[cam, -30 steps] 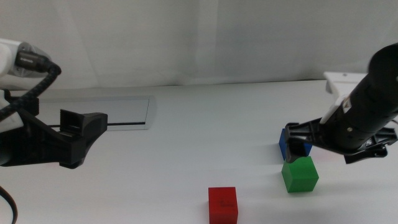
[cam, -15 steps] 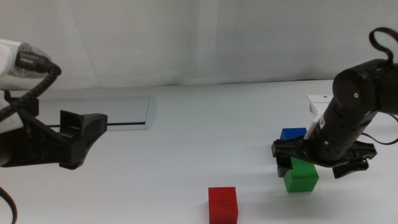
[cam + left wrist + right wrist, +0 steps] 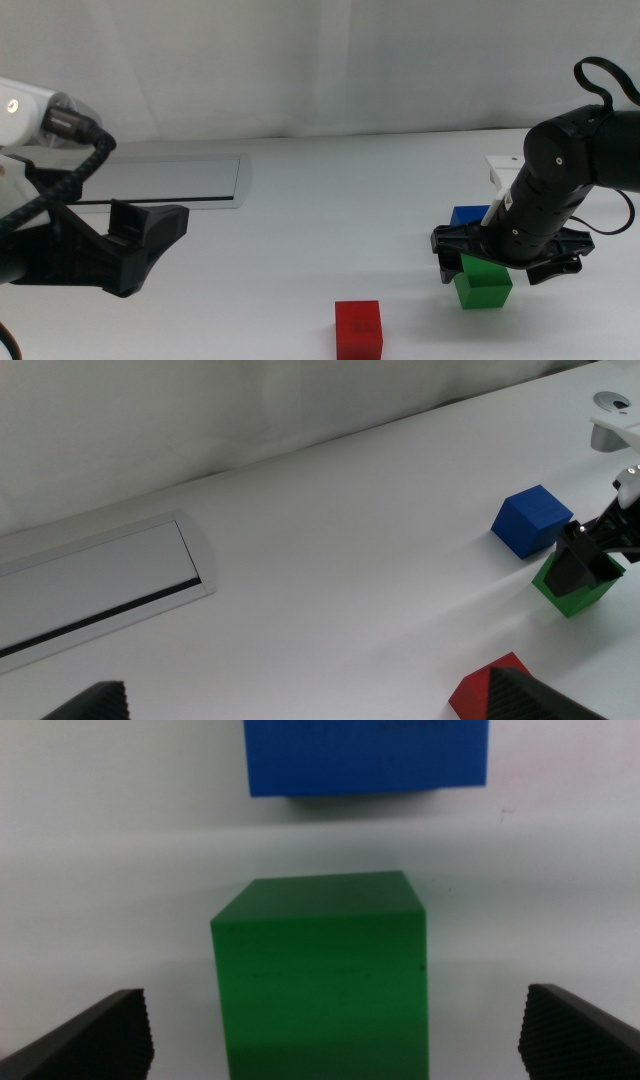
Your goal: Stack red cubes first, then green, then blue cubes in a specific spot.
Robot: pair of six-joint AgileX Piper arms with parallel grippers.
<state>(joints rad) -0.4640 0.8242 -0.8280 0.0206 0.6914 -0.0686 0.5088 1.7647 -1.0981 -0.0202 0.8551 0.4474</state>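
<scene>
From the middle view, your right gripper (image 3: 497, 268) hangs directly over the green cube (image 3: 484, 288), with the blue cube (image 3: 467, 215) just behind and the red cube (image 3: 358, 328) well apart, nearer the front edge. The left gripper (image 3: 150, 235) waits, jaws spread. The left wrist view shows the same layout. In the right wrist view the jaws stand wide, either side of the green cube — descend straight, and centre before closing.

Matte green cube (image 3: 320, 970), matte blue cube (image 3: 367, 755), smooth white tabletop (image 3: 330, 220)

green cube (image 3: 320, 975) sides free, blue cube (image 3: 367, 757) near
</scene>
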